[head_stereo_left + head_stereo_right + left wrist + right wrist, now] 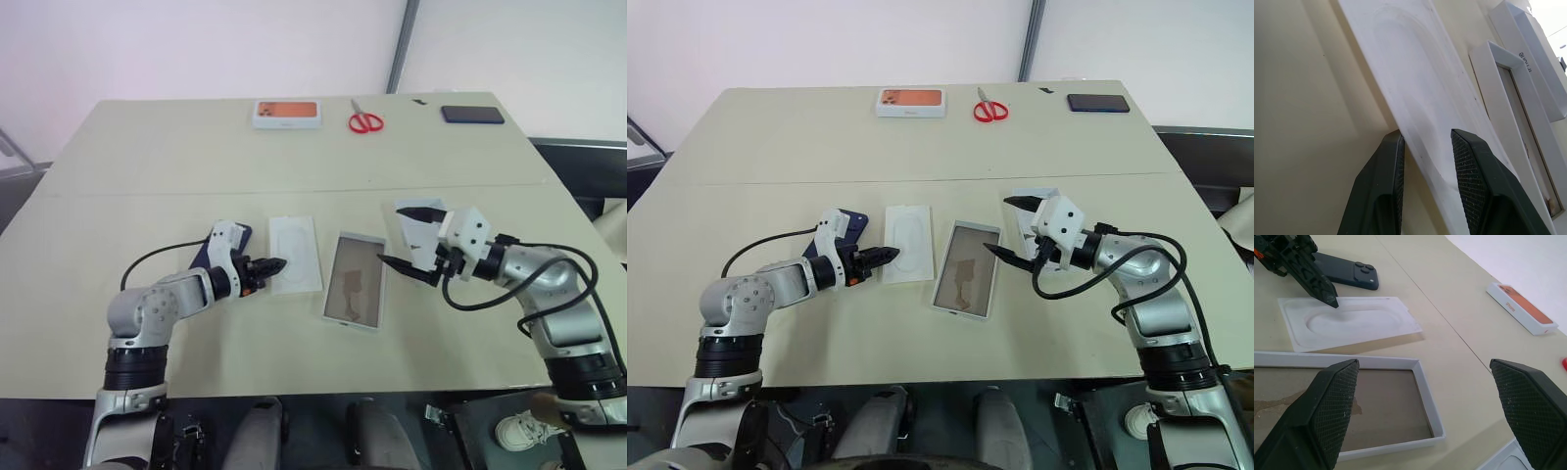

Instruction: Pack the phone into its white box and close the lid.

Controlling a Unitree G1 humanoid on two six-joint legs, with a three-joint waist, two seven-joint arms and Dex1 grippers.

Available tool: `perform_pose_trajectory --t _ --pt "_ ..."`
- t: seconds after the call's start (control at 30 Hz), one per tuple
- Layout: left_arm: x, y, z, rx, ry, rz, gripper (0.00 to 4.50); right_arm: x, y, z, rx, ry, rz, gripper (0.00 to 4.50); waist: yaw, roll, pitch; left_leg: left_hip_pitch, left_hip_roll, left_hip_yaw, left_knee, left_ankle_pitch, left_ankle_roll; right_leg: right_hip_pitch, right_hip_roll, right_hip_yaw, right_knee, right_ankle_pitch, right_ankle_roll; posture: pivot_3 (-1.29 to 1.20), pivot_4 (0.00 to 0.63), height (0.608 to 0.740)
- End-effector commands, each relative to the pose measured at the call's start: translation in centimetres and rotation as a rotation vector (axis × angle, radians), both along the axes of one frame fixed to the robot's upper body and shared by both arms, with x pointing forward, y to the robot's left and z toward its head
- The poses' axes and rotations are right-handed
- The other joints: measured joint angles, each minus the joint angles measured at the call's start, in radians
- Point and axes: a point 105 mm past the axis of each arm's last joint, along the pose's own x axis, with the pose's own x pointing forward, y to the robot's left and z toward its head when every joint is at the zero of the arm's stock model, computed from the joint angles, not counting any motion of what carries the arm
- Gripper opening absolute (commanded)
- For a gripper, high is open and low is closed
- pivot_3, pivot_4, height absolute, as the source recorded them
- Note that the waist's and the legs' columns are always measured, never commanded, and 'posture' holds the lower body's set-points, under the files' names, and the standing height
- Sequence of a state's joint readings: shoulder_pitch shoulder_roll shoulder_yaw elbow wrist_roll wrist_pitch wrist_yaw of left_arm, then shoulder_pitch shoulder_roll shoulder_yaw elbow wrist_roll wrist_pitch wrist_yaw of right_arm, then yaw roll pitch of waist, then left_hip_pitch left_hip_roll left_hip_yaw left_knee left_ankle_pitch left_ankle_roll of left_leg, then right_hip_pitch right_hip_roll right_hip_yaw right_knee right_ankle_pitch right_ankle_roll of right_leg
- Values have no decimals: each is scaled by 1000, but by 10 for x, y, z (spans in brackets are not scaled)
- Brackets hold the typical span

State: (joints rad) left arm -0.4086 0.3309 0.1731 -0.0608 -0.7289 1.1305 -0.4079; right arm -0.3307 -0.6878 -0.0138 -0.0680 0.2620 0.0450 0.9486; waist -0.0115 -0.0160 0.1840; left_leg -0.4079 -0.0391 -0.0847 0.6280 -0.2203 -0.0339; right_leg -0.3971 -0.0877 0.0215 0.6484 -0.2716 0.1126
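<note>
Left end effector (277,264), centre-left of frame, points right, fingers straddling the insert card (295,253) edge, narrowly apart. Right end effector (411,238) hovers, fingers spread wide.

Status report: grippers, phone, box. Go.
Left gripper closing on the insert card edge. Right gripper open, empty, over the white box. Phone on the table behind left gripper, not packed. Lid off, beside box.
</note>
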Motion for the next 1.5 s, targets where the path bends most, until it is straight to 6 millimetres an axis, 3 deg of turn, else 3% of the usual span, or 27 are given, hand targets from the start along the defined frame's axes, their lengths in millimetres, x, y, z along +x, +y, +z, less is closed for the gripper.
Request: perform_pose_trajectory --t 0.03,0.1,0.13,0.47,0.7,0.9,1.0,1.1,1.23,1.5 --pt "-2 -3 3 -22 -5 -8 1036 -4 5 10 -5 -57 26 4500 0 0 0 0 0 0 0 0 0 0 0 0 0 0 0 0 150 740" --pt "-2 -1 0 -4 6 5 205 -5 5 6 -14 -44 29 4500 1 0 0 0 0 0 0 0 0 0 0 0 0 0 0 0 150 740" --pt "-1 -1 -1 2 9 11 57 -6 5 5 -15 -37 31 4500 1 0 0 0 0 0 0 0 0 0 0 0 0 0 0 0 150 740" --pt "5 10 12 -83 20 51 57 -36 23 -8 40 157 164 4500 -1 0 0 0 0 0 0 0 0 0 0 0 0 0 0 0 150 740" --pt "5 14 32 -109 -5 20 57 -63 44 -44 -31 329 254 4500 0 0 0 0 0 -1 0 0 0 0 0 0 0 0 0 0 150 740" --pt "6 15 33 -102 -10 15 57 -64 52 -65 -118 362 288 4500 0 0 0 0 0 -1 0 0 0 0 0 0 0 0 0 0 150 740" --pt "5 14 31 -105 -5 22 0 -60 56 -73 -137 382 289 3584 0 0 0 0 0 -1 0 0 0 0 0 0 0 0 0 0 150 740" --pt "6 12 35 -126 -14 26 0 -58 55 -84 -214 360 304 2064 0 -1 0 0 0 -1 0 0 0 0 0 -1 0 0 0 0 150 740" --pt "7 13 40 -141 -26 41 0 -53 60 -82 -206 331 322 13 0 -1 0 0 0 -1 0 0 0 0 0 -1 0 0 0 0 150 740" --pt "15 12 64 -247 -29 48 0 -23 62 -78 -289 210 321 13 -1 -1 0 0 -1 -1 0 0 -1 0 0 -1 0 0 0 0 150 740"
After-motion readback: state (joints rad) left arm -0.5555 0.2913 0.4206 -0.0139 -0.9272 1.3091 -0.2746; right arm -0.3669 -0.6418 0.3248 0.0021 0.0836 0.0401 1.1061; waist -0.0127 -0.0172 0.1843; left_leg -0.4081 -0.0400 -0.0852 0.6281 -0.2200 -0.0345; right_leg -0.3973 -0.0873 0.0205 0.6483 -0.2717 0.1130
